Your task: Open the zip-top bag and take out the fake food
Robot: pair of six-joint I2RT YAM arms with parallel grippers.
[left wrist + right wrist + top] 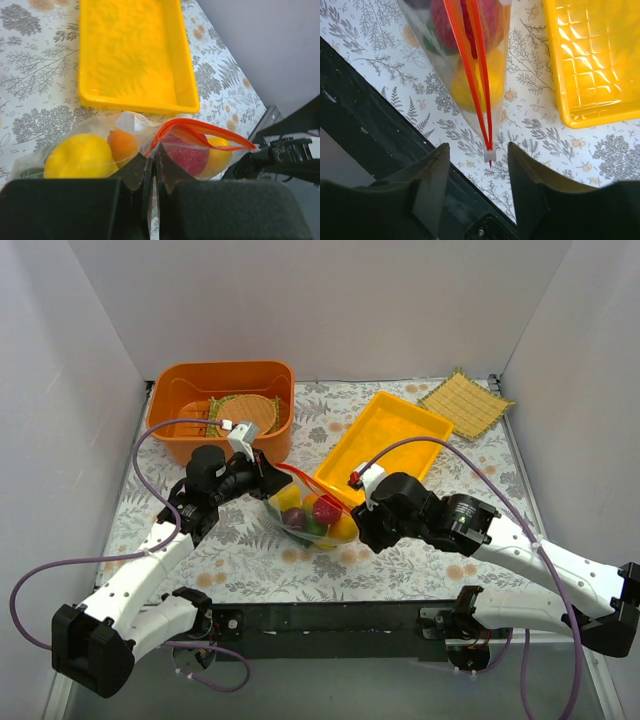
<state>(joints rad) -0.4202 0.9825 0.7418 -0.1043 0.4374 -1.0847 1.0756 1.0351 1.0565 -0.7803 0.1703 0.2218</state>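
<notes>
The clear zip-top bag (312,518) hangs mid-table between both grippers, with red, yellow, orange, green and dark purple fake food (327,510) inside. My left gripper (272,478) is shut on the bag's upper corner beside the orange-red zip strip (200,131), which gapes a little there (152,159). My right gripper (361,531) is open at the bag's other end. In the right wrist view the strip's white slider (490,155) sits between my spread fingers (432,175), touching neither, with the gripper (477,161) around it.
The yellow tray (386,443) lies just behind the bag, also in both wrist views (131,55) (592,60). An orange bin (222,388) holding a round woven mat (246,411) stands back left. A square straw mat (465,403) lies back right.
</notes>
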